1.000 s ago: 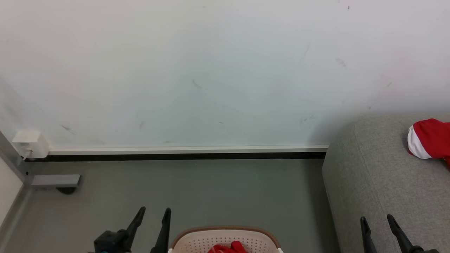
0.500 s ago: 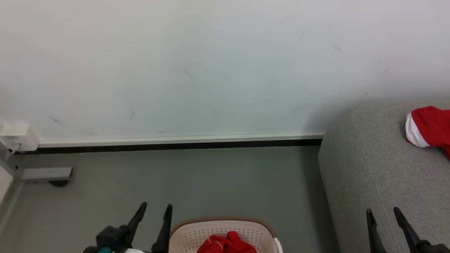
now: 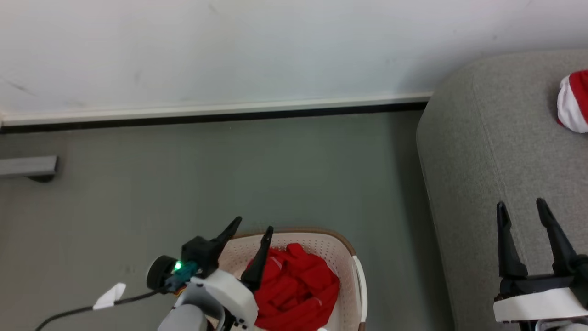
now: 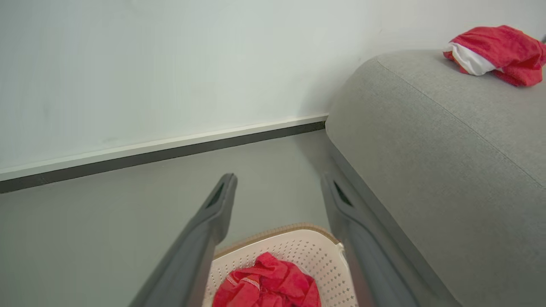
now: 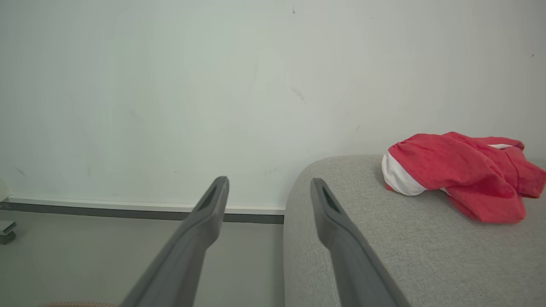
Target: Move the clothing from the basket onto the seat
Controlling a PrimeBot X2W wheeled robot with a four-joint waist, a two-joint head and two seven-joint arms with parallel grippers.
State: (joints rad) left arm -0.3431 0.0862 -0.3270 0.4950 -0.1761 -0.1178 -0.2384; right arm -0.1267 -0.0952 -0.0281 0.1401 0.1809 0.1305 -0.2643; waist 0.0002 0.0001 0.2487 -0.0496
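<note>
We held our left jaws apart and empty, their dark fingers (image 3: 258, 264) over the left rim of the laundry basket (image 3: 330, 243). In the head view the inner finger crossed the heap of red clothing (image 3: 298, 285) inside the basket, though we could not tell whether it touched the fabric. A green light (image 3: 177, 265) glowed on that wrist, and a dark cable (image 3: 69, 312) with a white tag trailed off to the left. Our right jaws were likewise apart and held nothing, their fingers (image 3: 506, 248) over the near part of the light grey sofa (image 3: 482, 161).

The basket sat on the floor just beside the sofa's rounded end. A crumpled red garment with a white band (image 5: 452, 170) lay on the sofa cushion, well apart from both arms.

The floor (image 3: 229, 174) was plain grey-green. A pale wall (image 3: 229, 46) met it at a white and black skirting board (image 3: 206, 112), and a grey metal foot (image 3: 27, 166) showed at the far left.
</note>
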